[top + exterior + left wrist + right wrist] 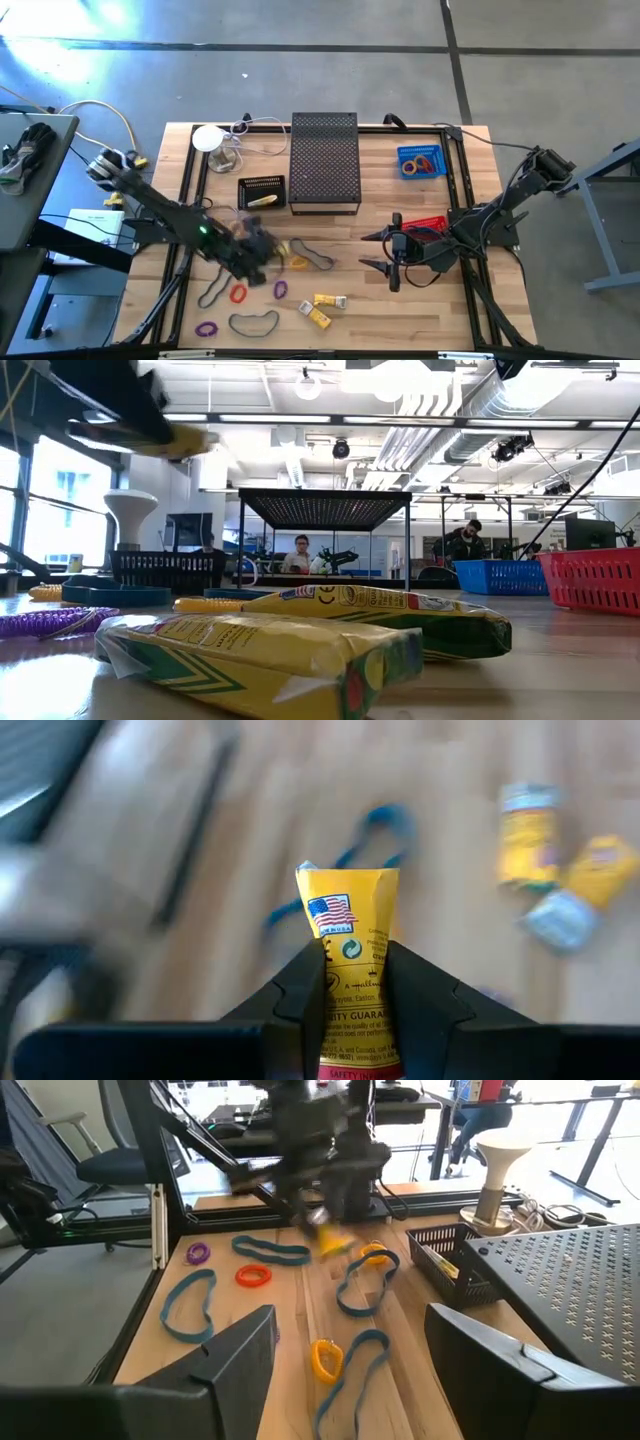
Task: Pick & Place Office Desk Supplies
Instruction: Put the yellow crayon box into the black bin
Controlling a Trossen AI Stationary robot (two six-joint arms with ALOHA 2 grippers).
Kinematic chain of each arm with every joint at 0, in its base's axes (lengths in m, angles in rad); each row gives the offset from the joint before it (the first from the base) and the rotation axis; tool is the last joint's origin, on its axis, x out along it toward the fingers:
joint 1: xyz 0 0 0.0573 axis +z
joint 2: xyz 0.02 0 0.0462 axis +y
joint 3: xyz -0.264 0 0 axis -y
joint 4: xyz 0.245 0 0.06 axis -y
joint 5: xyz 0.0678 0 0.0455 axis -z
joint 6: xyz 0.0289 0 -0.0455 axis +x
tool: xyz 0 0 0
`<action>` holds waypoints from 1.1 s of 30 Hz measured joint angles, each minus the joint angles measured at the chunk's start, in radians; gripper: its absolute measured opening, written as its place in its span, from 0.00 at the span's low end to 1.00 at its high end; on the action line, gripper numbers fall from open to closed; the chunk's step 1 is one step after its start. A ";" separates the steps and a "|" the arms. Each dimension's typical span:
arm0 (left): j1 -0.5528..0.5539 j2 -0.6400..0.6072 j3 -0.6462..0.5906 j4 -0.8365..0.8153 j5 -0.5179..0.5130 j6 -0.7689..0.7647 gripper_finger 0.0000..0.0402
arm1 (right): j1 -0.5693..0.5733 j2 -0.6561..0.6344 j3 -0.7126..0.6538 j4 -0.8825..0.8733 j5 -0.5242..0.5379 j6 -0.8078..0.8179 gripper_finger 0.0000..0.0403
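Wooden desk (400, 305) strewn with rubber bands (253, 321), yellow crayon pack (352, 955) clamped by left end effector (350, 980), right end effector (378, 251) held spread

High cam looks straight down on the whole worktop (400, 310); low cam sits at worktop level, v. close to yellow packs (260, 650), facing the room. Both wrist cams look fwd over the worktop, sharing the bands w/ high cam.

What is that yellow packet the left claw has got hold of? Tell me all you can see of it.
A small yellow packet, glossy like printed wrapping, with a little flag, a recycling mark and fine print. It stands upright between the left gripper's two dark fingers, pinched on both sides, its crimped top end free. Wooden table lies blurred behind it.
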 joint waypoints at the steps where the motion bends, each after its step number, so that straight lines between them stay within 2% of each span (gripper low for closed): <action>1: 0.014 -0.038 0.000 -0.075 -0.009 -0.054 0.21 | 0.000 0.000 0.000 0.000 0.000 0.000 0.61; 5: 0.087 -0.154 -0.001 -0.311 -0.055 -0.217 0.21 | 0.000 0.000 0.000 0.000 0.002 -0.003 0.61; 9: 0.200 -0.194 -0.002 -0.376 -0.043 -0.193 0.21 | -0.006 0.000 0.000 0.003 0.005 -0.010 0.61; 18: 0.487 -0.160 -0.003 -0.390 0.045 0.147 0.21 | -0.010 0.000 0.000 0.003 0.004 0.000 0.61; 21: 0.554 -0.146 -0.015 -0.388 0.046 0.163 0.21 | -0.008 0.000 0.000 -0.001 -0.007 0.000 0.61; 28: 0.621 -0.144 -0.077 -0.386 0.050 0.218 0.21 | -0.008 0.000 0.000 -0.002 -0.050 0.001 0.61; 31: 0.633 -0.145 -0.125 -0.280 0.057 0.263 0.21 | -0.008 0.007 0.000 -0.004 -0.064 0.041 0.61; 33: 0.648 -0.145 -0.157 -0.205 0.096 0.321 0.21 | -0.008 0.022 0.000 0.000 -0.067 0.050 0.61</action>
